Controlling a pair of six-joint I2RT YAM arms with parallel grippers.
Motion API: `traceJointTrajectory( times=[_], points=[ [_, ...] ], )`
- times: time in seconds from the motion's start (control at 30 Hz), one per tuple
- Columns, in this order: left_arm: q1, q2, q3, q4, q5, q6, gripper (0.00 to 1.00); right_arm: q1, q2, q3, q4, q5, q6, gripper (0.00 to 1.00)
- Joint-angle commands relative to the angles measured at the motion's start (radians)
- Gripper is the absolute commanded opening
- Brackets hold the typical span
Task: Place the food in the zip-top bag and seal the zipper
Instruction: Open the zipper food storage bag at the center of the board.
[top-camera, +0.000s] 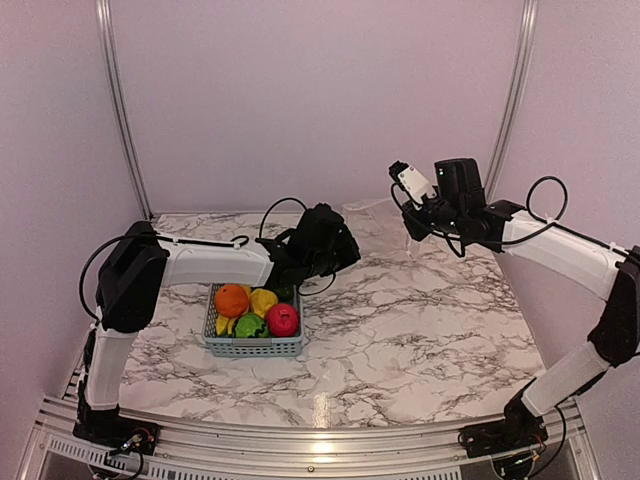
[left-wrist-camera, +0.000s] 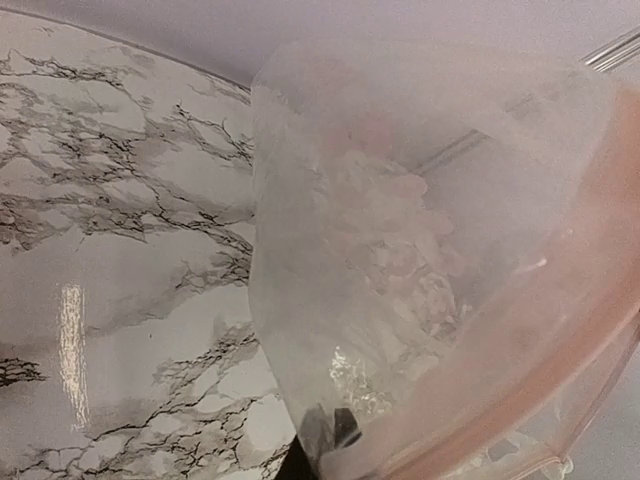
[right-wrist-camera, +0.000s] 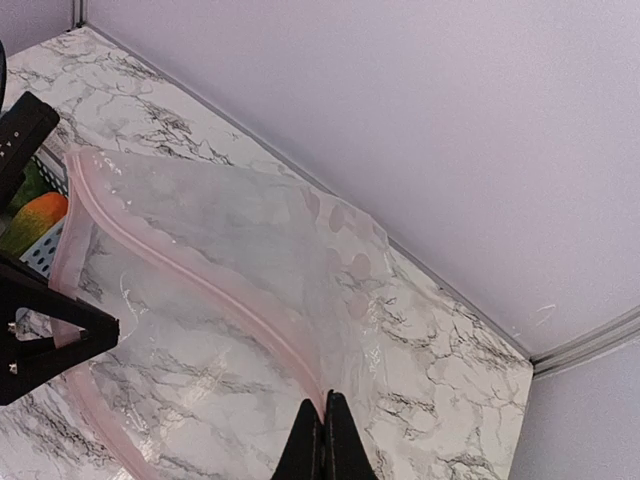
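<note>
The zip-top bag (right-wrist-camera: 230, 230) hangs clear and crinkly above the table, stretched between my two grippers. It is faint in the top view (top-camera: 372, 220). Its pink zipper (right-wrist-camera: 200, 283) runs along the mouth edge. My right gripper (right-wrist-camera: 326, 408) is shut on that edge at one end, raised at the back right (top-camera: 412, 186). My left gripper (left-wrist-camera: 336, 436) is shut on the bag (left-wrist-camera: 400, 250); one finger shows through the plastic. It is past the basket's back right corner. The food lies in the basket: an orange (top-camera: 231, 299), a red apple (top-camera: 283, 319), a green piece (top-camera: 250, 326) and bananas (top-camera: 222, 325).
The grey-blue slatted basket (top-camera: 255, 347) stands left of the table's middle. The marble table (top-camera: 420, 320) ends at walls behind and at both sides. Metal rails run along the near edge. A corner of the basket shows in the right wrist view (right-wrist-camera: 38, 258).
</note>
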Motion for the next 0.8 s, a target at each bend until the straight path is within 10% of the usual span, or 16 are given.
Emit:
traceJointTrajectory(
  times=[0.0,0.17,0.43,0.5,0.77],
  points=[
    [-0.002,-0.015,-0.025,0.012,-0.017,0.035,0.08,0.009,-0.014,-0.003,0.033,0.113,-0.018,0.0],
    [-0.002,-0.06,-0.025,0.09,0.08,0.179,0.46,0.007,-0.008,0.0,0.032,0.097,-0.015,0.0],
    [-0.002,-0.289,-0.195,0.07,0.062,0.351,0.67,-0.035,0.014,0.023,0.042,0.078,-0.016,0.0],
    [-0.002,-0.39,-0.313,0.127,0.053,0.398,0.97,-0.05,0.013,0.024,0.048,0.063,-0.022,0.0],
    [0.0,-0.608,-0.419,-0.21,-0.037,0.632,0.99,-0.117,0.011,0.048,0.069,0.027,-0.064,0.0]
  ],
)
